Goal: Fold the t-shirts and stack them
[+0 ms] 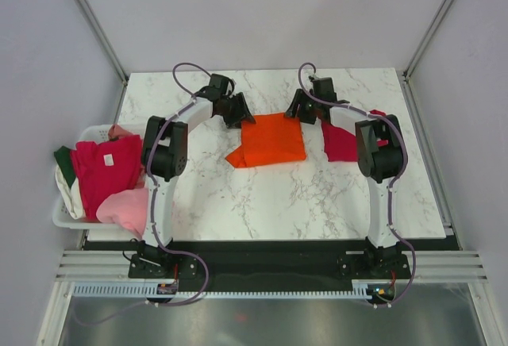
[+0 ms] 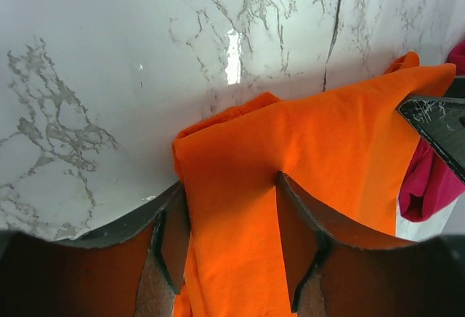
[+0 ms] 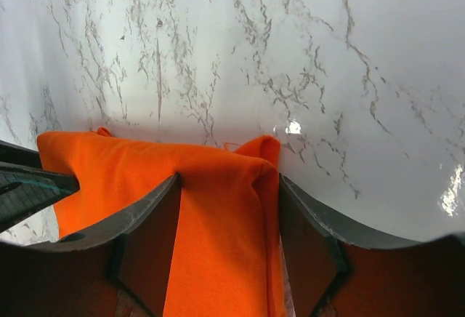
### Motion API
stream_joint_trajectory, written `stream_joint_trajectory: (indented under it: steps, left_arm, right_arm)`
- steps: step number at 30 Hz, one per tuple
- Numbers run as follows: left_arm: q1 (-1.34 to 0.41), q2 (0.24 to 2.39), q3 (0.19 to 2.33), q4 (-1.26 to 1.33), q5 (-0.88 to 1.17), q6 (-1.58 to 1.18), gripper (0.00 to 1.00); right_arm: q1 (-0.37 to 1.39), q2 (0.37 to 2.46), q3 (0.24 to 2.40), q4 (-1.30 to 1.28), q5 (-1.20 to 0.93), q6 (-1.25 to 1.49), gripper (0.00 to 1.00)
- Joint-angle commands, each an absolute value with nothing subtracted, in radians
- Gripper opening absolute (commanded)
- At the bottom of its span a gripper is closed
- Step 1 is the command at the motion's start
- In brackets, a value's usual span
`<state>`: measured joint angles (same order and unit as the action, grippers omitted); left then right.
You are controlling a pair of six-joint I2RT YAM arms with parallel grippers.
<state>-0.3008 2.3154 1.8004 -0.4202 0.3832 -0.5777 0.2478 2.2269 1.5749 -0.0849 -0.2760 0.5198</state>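
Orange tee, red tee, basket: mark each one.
orange tee [image 1: 270, 141], top external view, middle of the folded panel.
red tee [image 1: 340, 144], top external view, middle of the visible patch.
basket [image 1: 93, 132], top external view, far rim.

Both arms rise from their near bases, bend at raised elbows and reach toward the far side. The left arm [image 1: 164, 154] angles inward to the right and the right arm [image 1: 379, 149] inward to the left. The left gripper [image 1: 238, 113] and right gripper [image 1: 297, 109] sit low near the centre, facing each other but apart, each with its jaws spread wide
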Motion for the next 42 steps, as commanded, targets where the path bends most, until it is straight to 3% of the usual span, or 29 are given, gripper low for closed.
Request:
stream_joint_trajectory:
  steps: [1,5,8,9,10,11,12,13,21,28,34,37,42]
  left_arm:
    - [-0.314,2.371,1.818,-0.466,0.33,-0.6,0.56]
    - [-0.327,2.384,1.827,-0.463,0.299,-0.617,0.44]
    - [-0.327,2.382,1.827,-0.45,0.276,-0.632,0.3]
    - [-0.327,2.381,1.828,-0.442,0.272,-0.632,0.26]
    - [-0.328,2.376,1.822,-0.437,0.27,-0.632,0.18]
    - [-0.328,2.369,1.819,-0.434,0.262,-0.629,0.15]
    - [-0.328,2.341,1.812,-0.423,0.258,-0.62,0.04]
    - [-0.331,2.32,1.777,-0.408,0.247,-0.612,0.02]
    - [-0.368,1.996,1.461,-0.224,0.21,-0.601,0.02]
    - [-0.497,1.74,1.301,-0.19,0.18,-0.66,0.02]
    - [-0.679,1.637,1.327,-0.209,0.12,-0.707,0.02]
    - [-0.75,1.637,1.385,-0.25,0.101,-0.71,0.02]
    - [-0.83,1.745,1.511,-0.209,0.112,-0.736,0.02]
  right_arm:
    - [0.279,2.289,1.595,-0.136,-0.256,0.525,0.63]
    - [0.298,2.298,1.601,-0.135,-0.218,0.531,0.49]
    - [0.302,2.313,1.629,-0.132,-0.218,0.541,0.22]
    - [0.304,2.313,1.635,-0.133,-0.221,0.543,0.05]
    - [0.304,2.306,1.643,-0.133,-0.227,0.543,0.0]
    - [0.307,2.293,1.637,-0.121,-0.227,0.542,0.0]
    - [0.307,2.275,1.626,-0.111,-0.218,0.537,0.0]
    - [0.307,2.232,1.591,-0.097,-0.218,0.534,0.0]
    - [0.307,1.953,1.395,-0.041,-0.261,0.506,0.0]
    - [0.261,1.662,1.185,-0.175,-0.16,0.522,0.0]
    - [0.172,1.377,1.088,-0.339,-0.018,0.492,0.0]
    - [0.042,1.289,1.136,-0.501,-0.006,0.459,0.0]
    - [-0.09,1.247,1.189,-0.555,0.038,0.416,0.0]
